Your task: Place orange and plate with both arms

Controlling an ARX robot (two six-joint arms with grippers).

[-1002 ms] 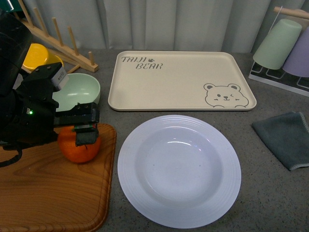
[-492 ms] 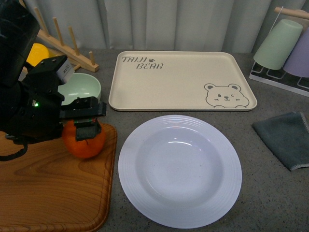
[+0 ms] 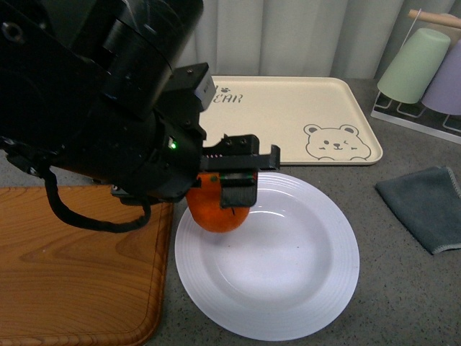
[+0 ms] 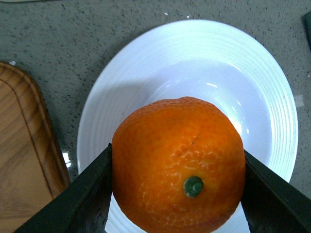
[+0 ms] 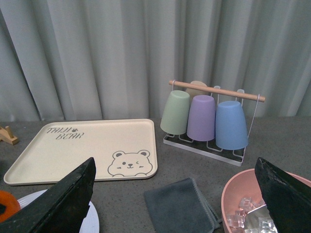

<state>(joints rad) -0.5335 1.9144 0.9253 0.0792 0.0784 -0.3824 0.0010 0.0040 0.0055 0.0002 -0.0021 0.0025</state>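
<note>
Off the board [image 3: 72, 267] now, over the plate [image 3: 302, 288]'s left rim: orange [image 3: 209, 216] clamped in left fingers [image 3: 238, 191], not yet released. Right fingers [image 5: 68, 199] spread, empty. Lowering and letting go seemingly next.

Bright, even overhead light — soft shadows, small glare spots on plate [image 4: 277, 97]; sharp focus.

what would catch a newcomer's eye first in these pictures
The bright orange, pinched between the left arm's black fingers, hangs over the far-left part of the big white plate. Behind the plate lies a beige bear tray, and pastel cups sit upturned on a rack at the far right.
</note>
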